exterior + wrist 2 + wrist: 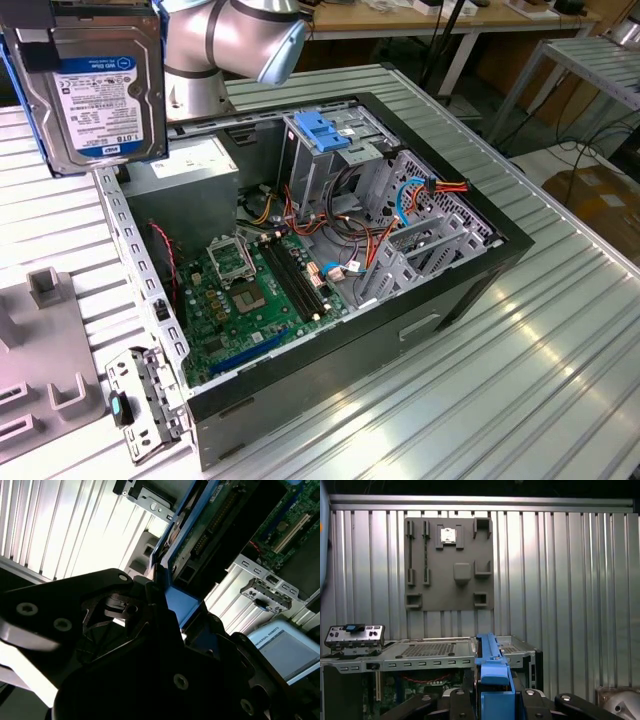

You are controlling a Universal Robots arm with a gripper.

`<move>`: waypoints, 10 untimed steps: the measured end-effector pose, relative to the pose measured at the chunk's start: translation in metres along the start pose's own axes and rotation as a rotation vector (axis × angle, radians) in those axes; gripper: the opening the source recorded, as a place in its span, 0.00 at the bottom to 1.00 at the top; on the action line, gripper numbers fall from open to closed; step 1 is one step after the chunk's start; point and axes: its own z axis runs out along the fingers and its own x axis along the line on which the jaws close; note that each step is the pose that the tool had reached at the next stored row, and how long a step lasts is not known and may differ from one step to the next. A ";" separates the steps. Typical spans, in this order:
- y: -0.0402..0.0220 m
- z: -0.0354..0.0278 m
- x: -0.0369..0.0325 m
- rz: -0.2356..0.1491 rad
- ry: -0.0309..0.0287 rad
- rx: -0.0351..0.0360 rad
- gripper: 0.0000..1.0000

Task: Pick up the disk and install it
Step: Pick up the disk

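The disk [95, 85] hangs in the air above the table at the exterior view's left, its white and blue label facing the camera, off to one side of the open computer case [330, 250]. In the first wrist view I see the disk [492, 670] edge-on, its blue side rail standing up between the black fingers of my gripper [492, 700]. My gripper [167, 610] is shut on the disk [200, 535] in the second wrist view too, with the motherboard [290, 525] beyond it.
Inside the case a metal drive cage carries a blue bracket [325, 130], with cables and the motherboard [250, 290] beside it. A grey fixture plate [40, 350] and a loose metal bracket [145, 400] lie left of the case. The arm's base [200, 60] stands behind.
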 end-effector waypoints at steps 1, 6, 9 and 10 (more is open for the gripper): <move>-0.0019 0.0000 -0.0001 0.000 0.0000 0.0000 0.37; -0.0108 0.0000 -0.0003 0.000 0.0000 0.0000 0.37; -0.0162 0.0001 -0.0005 0.000 0.0000 0.0000 0.37; -0.0178 0.0001 -0.0006 0.000 0.0000 0.0000 0.37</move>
